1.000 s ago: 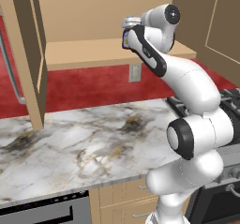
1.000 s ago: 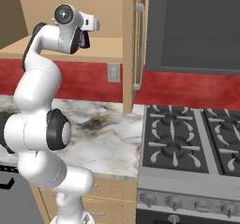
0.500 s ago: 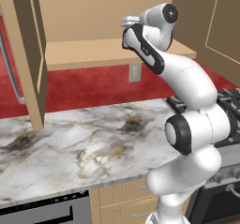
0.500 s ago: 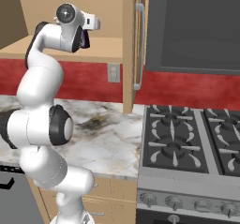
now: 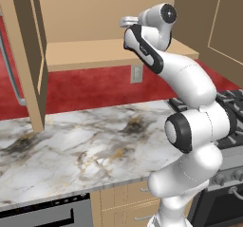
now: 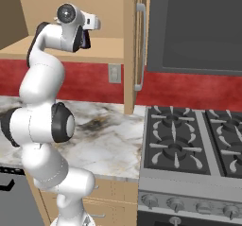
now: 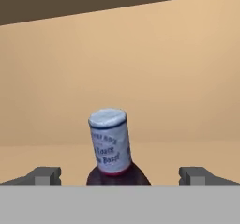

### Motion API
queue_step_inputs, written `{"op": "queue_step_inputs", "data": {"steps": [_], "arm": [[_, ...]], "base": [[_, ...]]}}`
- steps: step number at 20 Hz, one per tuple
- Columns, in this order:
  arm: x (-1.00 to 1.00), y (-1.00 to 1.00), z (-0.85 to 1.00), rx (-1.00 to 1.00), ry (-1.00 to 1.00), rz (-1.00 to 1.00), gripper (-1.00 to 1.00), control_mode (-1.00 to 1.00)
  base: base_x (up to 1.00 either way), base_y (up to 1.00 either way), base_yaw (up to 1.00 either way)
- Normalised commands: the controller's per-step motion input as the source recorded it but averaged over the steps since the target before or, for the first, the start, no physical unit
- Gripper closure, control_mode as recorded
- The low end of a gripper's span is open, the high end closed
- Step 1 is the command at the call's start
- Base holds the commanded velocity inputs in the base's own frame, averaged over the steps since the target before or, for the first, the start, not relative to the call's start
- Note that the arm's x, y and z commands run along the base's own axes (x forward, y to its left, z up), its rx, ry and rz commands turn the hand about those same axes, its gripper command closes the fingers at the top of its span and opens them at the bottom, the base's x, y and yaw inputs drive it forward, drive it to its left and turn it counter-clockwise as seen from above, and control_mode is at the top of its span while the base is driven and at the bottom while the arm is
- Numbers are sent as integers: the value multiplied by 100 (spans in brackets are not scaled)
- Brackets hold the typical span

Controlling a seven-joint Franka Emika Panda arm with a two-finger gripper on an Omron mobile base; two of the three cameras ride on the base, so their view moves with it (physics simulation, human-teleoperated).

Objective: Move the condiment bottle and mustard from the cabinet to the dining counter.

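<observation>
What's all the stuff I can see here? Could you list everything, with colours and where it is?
condiment bottle: one, dark with pale cap, upright in the cabinet, between the fingertips in the hand view
cabinet: one, tan wood, open, on the wall above the counter
marble counter: one, white with grey and gold veins, below the cabinet
stove: one, black burners, right of the counter
red backsplash: one, behind the counter
wall outlet: one, pale, on the backsplash
gripper: one, dark fingertips, open, either side of the bottle
</observation>
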Motion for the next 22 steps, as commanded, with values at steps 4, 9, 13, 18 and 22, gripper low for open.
{"op": "queue_step_inputs", "data": {"steps": [4,9,13,18,22], "arm": [[24,3,-6,0,0,0,-100,-100],[28,0,-6,0,1,0,-100,-100],[27,0,-2,0,0,0,-100,-100],[24,0,-2,0,0,0,-100,-100],[23,1,-4,0,1,0,-100,-100]], "base": [[0,0,0],[0,0,0],[0,0,0],[0,0,0],[0,0,0]]}}
